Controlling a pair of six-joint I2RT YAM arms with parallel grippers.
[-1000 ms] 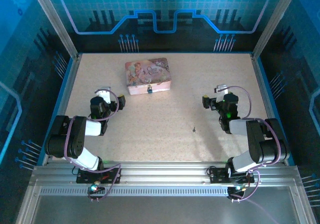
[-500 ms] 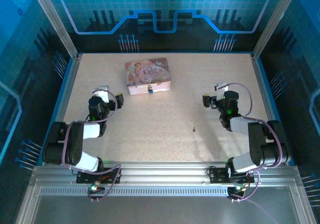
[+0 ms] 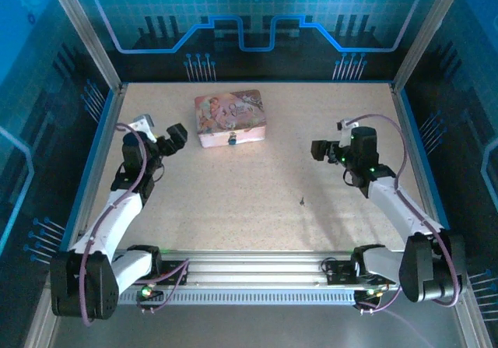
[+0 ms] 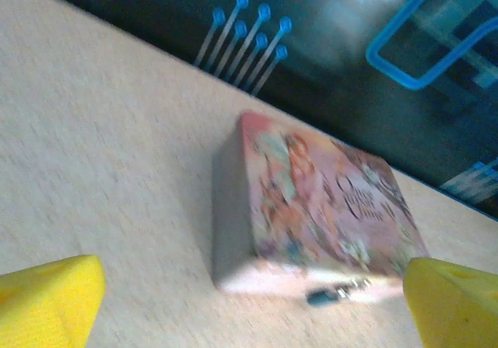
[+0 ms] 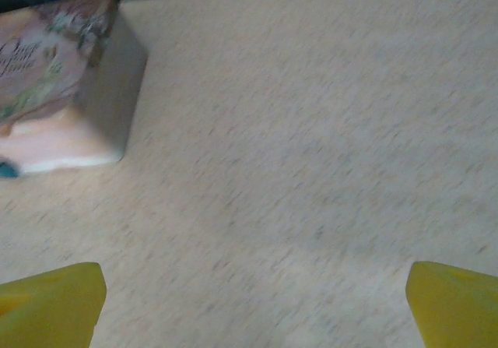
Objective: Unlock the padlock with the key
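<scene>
Two sets of jaws on record, left jaws and right jaws alike spread wide, grasping nothing. Found the left arm [image 3: 117, 208] stretched toward the far left of the tabletop [image 3: 257, 177], jaws just left of the pink tin [image 3: 229, 118], apart from it and aimed at it. Found the right arm [image 3: 393, 204] out over the right side, jaws facing left, well apart from the tin. Located the padlock [image 3: 233, 138] at the middle of the tin's near wall, touching it, bluish; shackle too small to make out. Confirmed in the left wrist view: padlock [image 4: 325, 293] low on the tin's front, in frame between the yellow fingertips [image 4: 47, 301], blurred. Located the key [image 3: 301, 201] lying alone on bare tabletop, right of centre, nearer the right arm, well apart from padlock and both sets of jaws.
</scene>
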